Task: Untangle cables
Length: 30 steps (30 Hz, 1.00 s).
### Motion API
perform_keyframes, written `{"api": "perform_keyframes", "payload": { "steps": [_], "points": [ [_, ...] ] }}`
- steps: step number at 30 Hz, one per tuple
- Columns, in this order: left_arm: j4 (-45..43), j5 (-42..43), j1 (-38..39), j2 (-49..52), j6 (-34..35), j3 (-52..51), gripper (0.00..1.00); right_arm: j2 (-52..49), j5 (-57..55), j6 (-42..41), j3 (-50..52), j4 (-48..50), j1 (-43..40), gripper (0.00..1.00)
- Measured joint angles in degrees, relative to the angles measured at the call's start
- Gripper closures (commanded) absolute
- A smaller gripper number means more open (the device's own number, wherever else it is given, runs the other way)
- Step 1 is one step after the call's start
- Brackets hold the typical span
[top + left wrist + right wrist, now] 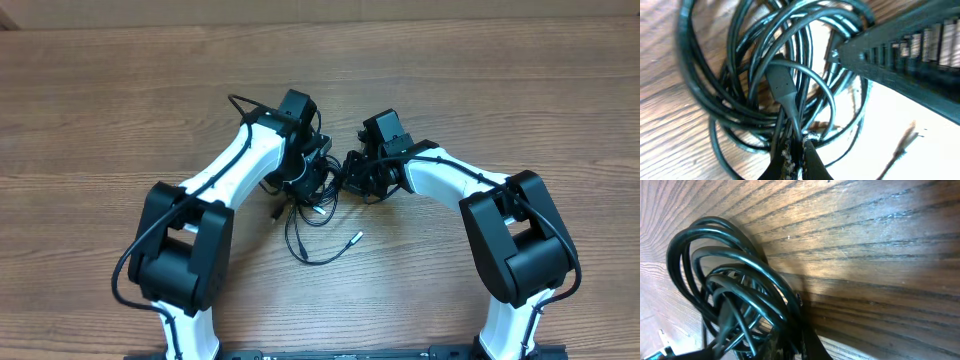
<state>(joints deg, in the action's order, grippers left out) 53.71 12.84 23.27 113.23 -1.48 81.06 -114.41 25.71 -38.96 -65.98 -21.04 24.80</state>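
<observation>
Barely begun: cables (312, 215) lie bunched in tangled coil on wooden counter (450, 80), between arms. Left claw (801, 150) pinched shut on one strand; right claw (797, 347) closed, apparently gripping coil's opposite side. One plug end (355, 237) trails free. Separating all left.

Brown wood-grain table (120, 80), possibly laminate.

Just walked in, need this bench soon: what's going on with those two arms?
Both arms are bent over a bundle of thin black cables in the middle of the wooden table. The left pincer is shut on one strand of the coil, and the right pincer grips the bunch from the other side. The cables are one tangle, with one plug end trailing loose toward the robot.
</observation>
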Motion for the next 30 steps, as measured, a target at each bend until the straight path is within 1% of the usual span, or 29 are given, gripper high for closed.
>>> {"api": "perform_keyframes", "payload": {
  "steps": [8,18,24,30],
  "points": [
    [5.35,-2.08,0.0,-1.7,0.57,0.61,0.96,0.02,-0.02,0.0,0.0,-0.04,0.0,0.94],
    [8.63,-3.78,0.0,-1.7,4.98,0.74,0.96,0.0,0.0,0.04,0.0,-0.09,0.0,0.94],
    [10.25,-6.56,0.0,-1.7,8.46,0.76,0.96,0.0,0.26,0.04,0.0,-0.07,0.0,0.94],
    [12.02,-9.27,-0.04,-1.7,10.01,0.76,0.96,0.0,0.39,0.04,0.0,-0.04,0.07,0.94]
  ]
}}
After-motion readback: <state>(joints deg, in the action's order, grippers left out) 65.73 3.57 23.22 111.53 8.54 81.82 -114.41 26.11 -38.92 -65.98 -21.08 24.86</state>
